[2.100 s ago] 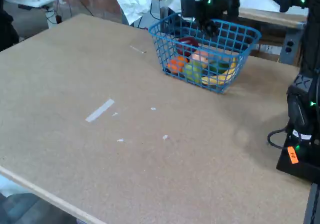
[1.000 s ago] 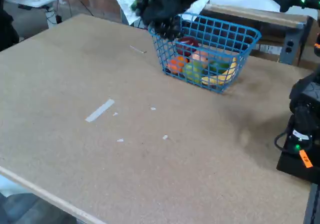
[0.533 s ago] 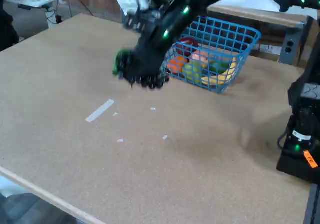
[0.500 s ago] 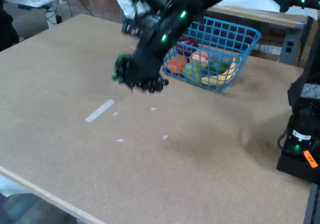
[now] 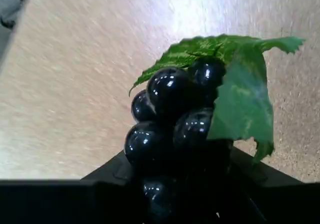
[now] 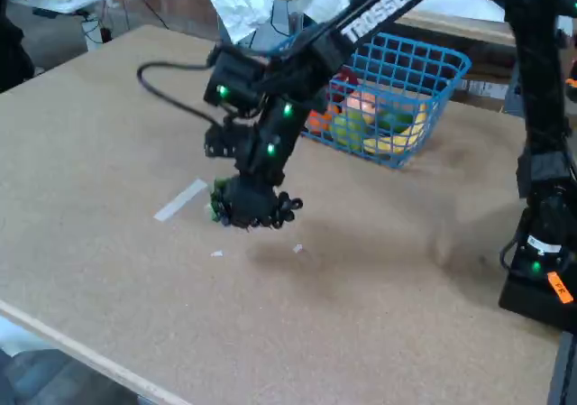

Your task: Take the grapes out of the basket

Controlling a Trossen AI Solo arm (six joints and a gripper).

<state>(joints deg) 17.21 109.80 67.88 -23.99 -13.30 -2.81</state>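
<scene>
Gripper [image 6: 248,208] clamped on grapes [image 5: 180,129] above table [image 6: 108,125]; basket [image 6: 410,80] well apart

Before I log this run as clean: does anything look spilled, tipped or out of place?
Nothing stands out. The gripper holds the grapes above the table, outside the basket, which stands upright with its other fruit inside. Only a tape strip and small white flecks lie on the board.
</scene>
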